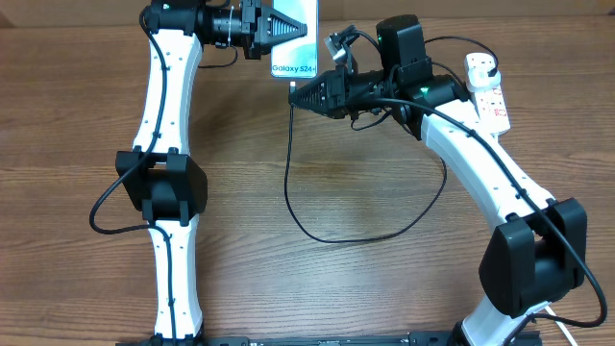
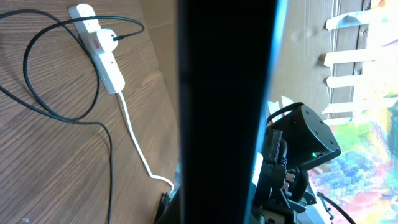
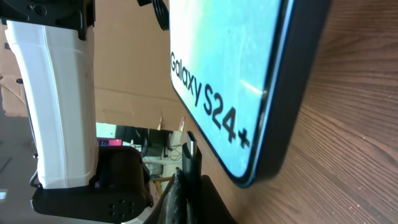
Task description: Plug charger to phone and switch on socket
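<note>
Phone (image 2: 227, 93) fills centre frame, clamped by left gripper (image 1: 288, 29); right gripper (image 1: 298, 94) pinches charger (image 3: 191, 148) tip just below its edge. Risk: tip meets edge off-line, jams or bends. Socket (image 1: 488, 85) upper right, well apart.

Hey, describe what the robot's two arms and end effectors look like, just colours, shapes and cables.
The left arm and right arm both have white link shells joined by bulky black joint housings, with thin black cables looping alongside. The left end effector and right end effector are black and taper to a wedge. A small green light glows near the right wrist.
</note>
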Robot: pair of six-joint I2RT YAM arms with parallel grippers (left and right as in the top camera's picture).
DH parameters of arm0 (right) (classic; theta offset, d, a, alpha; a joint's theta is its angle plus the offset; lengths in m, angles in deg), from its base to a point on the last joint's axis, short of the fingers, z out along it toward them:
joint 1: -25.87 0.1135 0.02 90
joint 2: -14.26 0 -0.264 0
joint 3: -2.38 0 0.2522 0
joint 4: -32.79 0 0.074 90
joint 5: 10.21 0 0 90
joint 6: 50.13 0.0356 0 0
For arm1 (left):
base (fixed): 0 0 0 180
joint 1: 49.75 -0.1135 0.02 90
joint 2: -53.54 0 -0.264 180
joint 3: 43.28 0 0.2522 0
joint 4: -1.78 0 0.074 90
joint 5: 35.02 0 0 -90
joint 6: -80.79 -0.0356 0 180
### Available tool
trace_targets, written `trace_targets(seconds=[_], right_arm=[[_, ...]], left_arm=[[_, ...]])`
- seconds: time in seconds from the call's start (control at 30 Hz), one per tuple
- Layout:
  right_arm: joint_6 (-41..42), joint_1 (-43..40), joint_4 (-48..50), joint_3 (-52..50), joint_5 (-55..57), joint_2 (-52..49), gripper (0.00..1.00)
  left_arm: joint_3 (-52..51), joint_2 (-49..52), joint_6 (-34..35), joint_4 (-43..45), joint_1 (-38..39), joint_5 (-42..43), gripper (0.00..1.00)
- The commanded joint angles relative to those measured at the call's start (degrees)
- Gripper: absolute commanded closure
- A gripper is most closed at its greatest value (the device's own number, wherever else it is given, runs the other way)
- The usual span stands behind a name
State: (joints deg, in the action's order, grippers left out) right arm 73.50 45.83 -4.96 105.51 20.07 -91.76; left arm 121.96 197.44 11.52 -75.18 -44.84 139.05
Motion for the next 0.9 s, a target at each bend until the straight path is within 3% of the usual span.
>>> trace_targets(seconds=[0.0, 0.87], right_arm=[[-0.87, 0.22, 0.66, 1.07, -0.28, 1.18, 0.96], [-0.83, -0.22, 1.62, 1.07, 0.76, 1.11, 0.96]], left_arm=[[0.87, -0.87, -1.46, -0.02, 0.37, 3.76, 0.96], [0.87, -0.87, -1.49, -0.26, 0.31, 4.63, 0.96]])
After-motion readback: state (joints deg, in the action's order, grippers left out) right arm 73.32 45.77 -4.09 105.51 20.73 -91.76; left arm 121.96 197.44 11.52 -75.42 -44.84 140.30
